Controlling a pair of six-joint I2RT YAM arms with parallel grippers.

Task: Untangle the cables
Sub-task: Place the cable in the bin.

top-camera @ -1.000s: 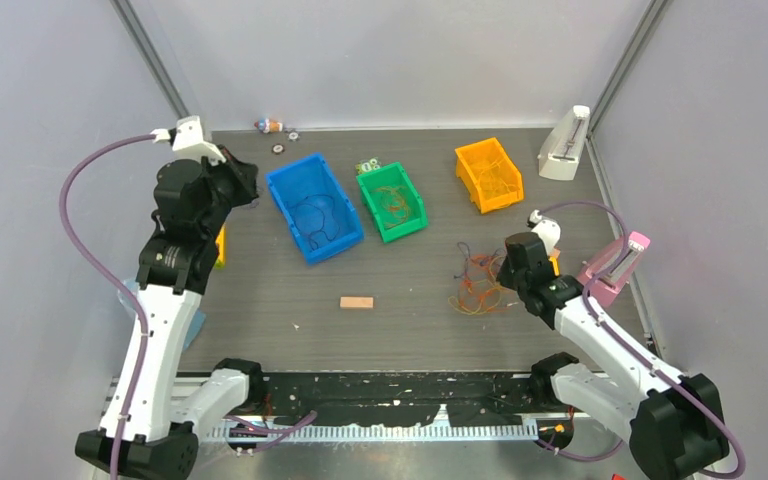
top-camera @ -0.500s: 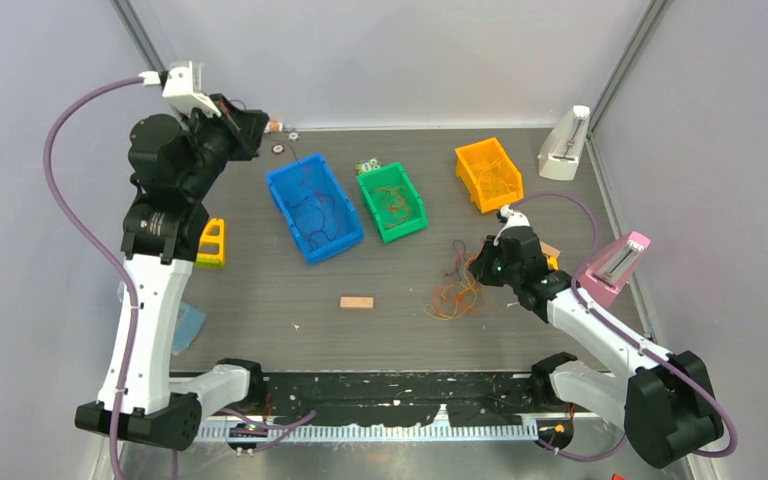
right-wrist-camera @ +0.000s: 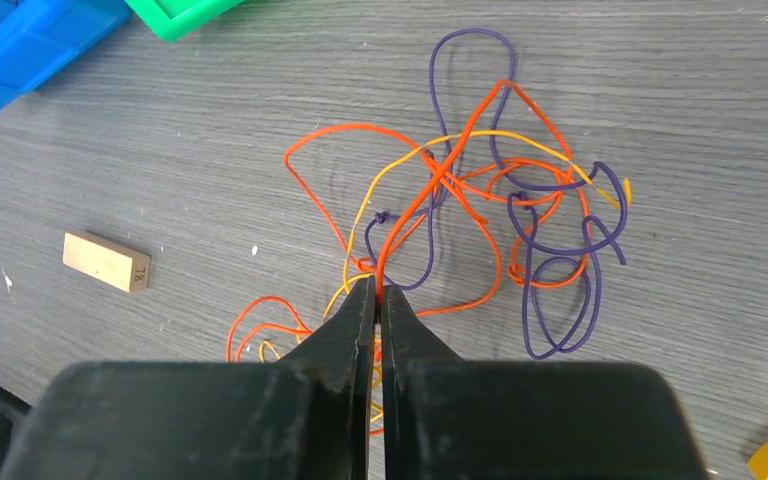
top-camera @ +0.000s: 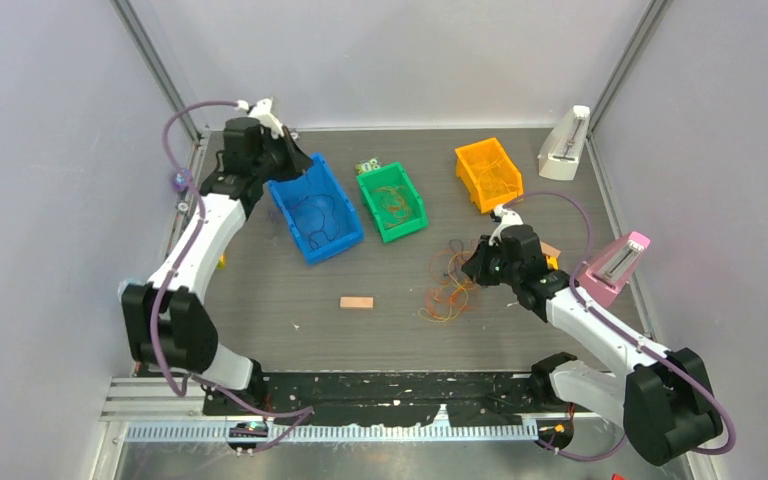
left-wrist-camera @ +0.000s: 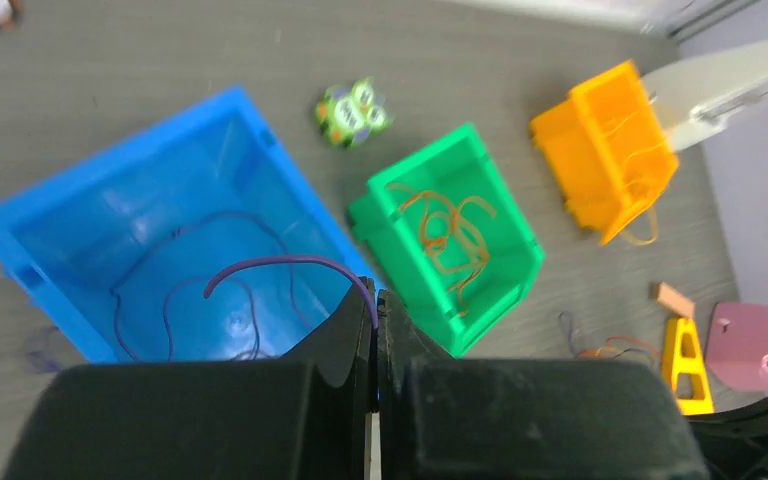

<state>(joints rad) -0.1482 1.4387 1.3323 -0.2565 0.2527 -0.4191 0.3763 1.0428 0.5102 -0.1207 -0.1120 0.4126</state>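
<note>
1. The right pincer (right-wrist-camera: 378, 288) is pressed together on one orange cable (right-wrist-camera: 440, 170) at the near edge of the tangle (right-wrist-camera: 500, 200), which lies on the desk (top-camera: 260, 290) in front of the right arm. Purple and yellow loops cross over this strand in several places. A straight pull could tighten those crossings into a knot instead of freeing the strand.

2. The same pull may drag the whole tangle along, since nothing holds the rest of it down. The other arm is well apart, at the far left.

3. The orange cable is caught only at the very tips of the fingers. It is thin and smooth, so it may slip out under tension.

4. The left pincer (left-wrist-camera: 376, 300) is closed on a purple cable (left-wrist-camera: 270, 262), which arcs out over the blue bin (left-wrist-camera: 110, 155), where other purple strands lie. The strand looks springy. If it is let go near the rim, it could bounce out onto the desk or flip toward the green bin (left-wrist-camera: 420, 155) just beside it.

5. Trailing loops from the tangle could catch the wooden block (right-wrist-camera: 106, 262) nearby and drag it.
</note>
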